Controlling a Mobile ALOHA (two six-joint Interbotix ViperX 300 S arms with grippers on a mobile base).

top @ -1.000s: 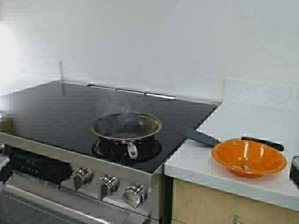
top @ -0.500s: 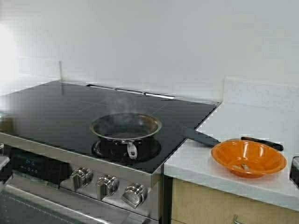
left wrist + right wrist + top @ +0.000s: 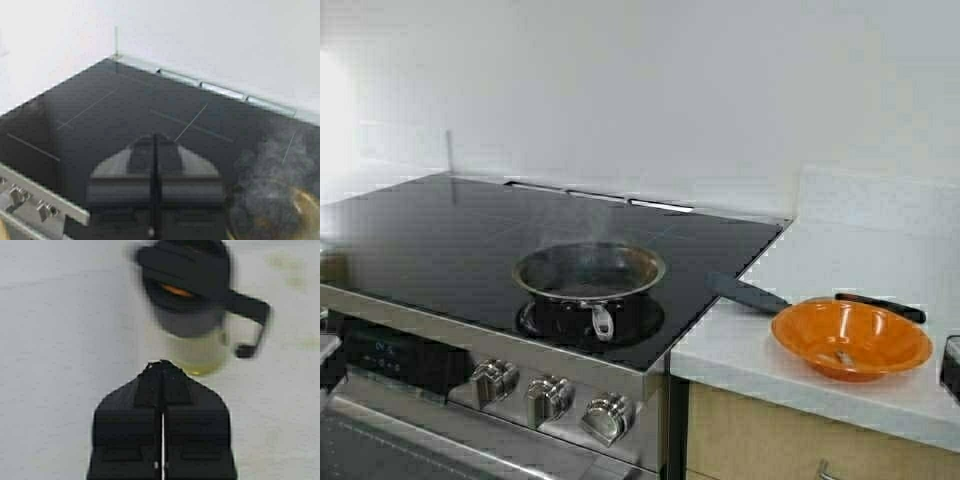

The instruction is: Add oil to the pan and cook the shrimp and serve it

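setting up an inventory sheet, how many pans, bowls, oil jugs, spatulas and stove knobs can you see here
small round shiny steel frying pan, steaming on the black cooktop: 1
orange round bowl on the white counter: 1
tall clear oil jug with black lid: 1
black spatula behind the bowl: 1
silver stove knobs: 6
total: 10

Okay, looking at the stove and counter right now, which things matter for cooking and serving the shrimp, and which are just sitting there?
For the job: pan, steaming on the cooktop; oil jug beyond the shut right gripper; orange bowl, a small pale piece inside.

Lying about: black-handled utensil behind the bowl; stove knobs.
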